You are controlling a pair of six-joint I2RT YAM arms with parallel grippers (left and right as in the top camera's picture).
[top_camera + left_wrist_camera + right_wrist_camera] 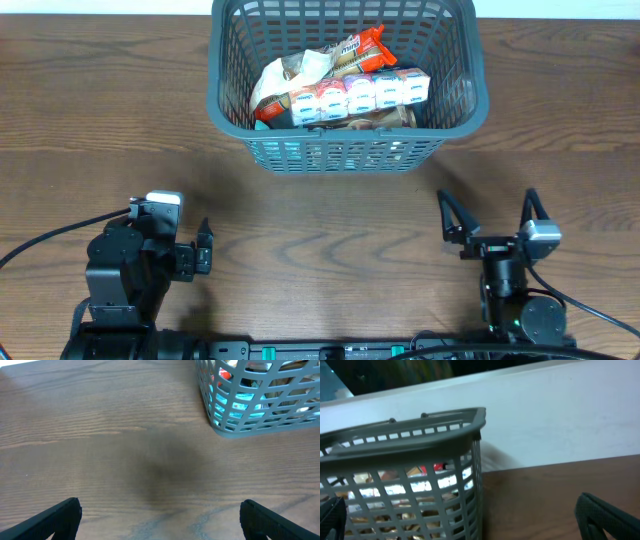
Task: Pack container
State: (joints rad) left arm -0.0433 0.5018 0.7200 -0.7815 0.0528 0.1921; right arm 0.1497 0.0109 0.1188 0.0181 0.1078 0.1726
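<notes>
The grey-blue lattice container [470,60] stands at the far middle of the wooden table. It holds several snack packets, with a row of white cups [365,93] and an orange-red packet [372,48] on top. It also shows in the left wrist view [250,425] and the right wrist view [410,445]. My left gripper [200,250] is open and empty near the front left, seen in its wrist view [160,517]. My right gripper [488,215] is open and empty near the front right, seen in its wrist view [465,515].
A white wall [560,420] runs behind the table's far edge. Black cables [50,240] trail from both wrists at the front. Bare wood [320,230] lies between the grippers and the container.
</notes>
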